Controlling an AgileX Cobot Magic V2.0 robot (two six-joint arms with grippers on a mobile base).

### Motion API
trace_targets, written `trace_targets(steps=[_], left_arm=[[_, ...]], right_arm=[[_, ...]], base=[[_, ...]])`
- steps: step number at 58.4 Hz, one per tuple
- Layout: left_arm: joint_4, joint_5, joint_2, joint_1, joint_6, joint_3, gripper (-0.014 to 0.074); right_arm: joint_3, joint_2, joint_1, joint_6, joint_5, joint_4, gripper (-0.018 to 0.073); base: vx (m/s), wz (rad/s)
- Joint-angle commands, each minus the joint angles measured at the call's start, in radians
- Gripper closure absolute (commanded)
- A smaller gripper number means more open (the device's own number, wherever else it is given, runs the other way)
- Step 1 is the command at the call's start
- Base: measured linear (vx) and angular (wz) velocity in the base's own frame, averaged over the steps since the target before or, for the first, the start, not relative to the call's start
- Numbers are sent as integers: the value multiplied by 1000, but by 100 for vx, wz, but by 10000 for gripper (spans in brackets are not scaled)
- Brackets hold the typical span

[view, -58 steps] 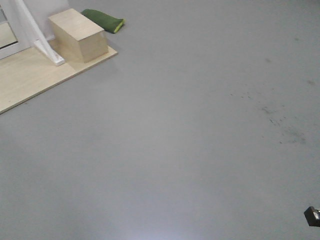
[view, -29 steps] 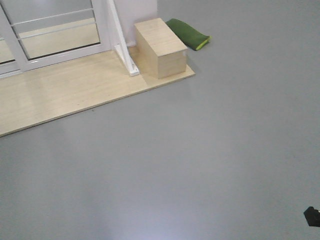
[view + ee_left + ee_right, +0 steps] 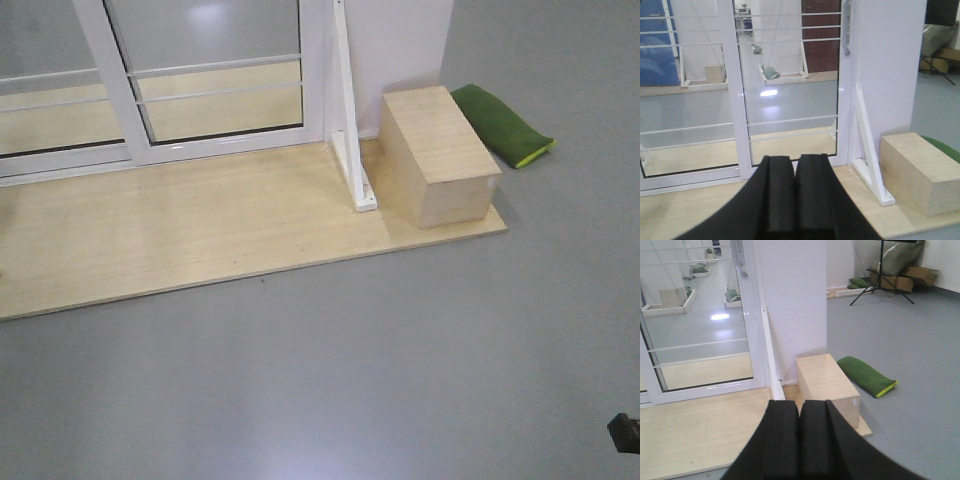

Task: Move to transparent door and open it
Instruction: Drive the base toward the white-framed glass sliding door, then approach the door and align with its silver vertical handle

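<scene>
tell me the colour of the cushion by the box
The cushion is dark green with a yellow-green end, clearest in right wrist view.

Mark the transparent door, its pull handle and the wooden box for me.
transparent door (image 3: pixel 790 90), left wrist view, on its glass pane.
pull handle (image 3: pixel 846 30), left wrist view, middle of the grip.
wooden box (image 3: pixel 435 140), front-facing view, on its top face.

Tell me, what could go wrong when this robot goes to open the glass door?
1. The robot might catch on the edge of the wooden platform lying in front of the transparent door.
2. The grey handle sits high on the stile nearest the white brace and wooden box, so the robot could bump them.
3. The left fingers and right fingers are pressed shut; unless opened, they would likely knock the handle rather than grip it.
</scene>
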Motion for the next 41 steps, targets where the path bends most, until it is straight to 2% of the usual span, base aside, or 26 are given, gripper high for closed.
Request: trace_targets(steps=[1, 25, 41], left_arm=[[-9, -85, -13, -2, 1, 32, 602], [-9, -85, -13, -2, 1, 32, 602], [-9, -85, -13, -2, 1, 32, 602]], right_arm=[[14, -14, -1, -4, -80, -5, 567], [14, -14, 0, -4, -81, -5, 567], [14, -14, 0, -4, -81, -5, 567]], base=[[62, 31], [63, 26], [59, 11]])
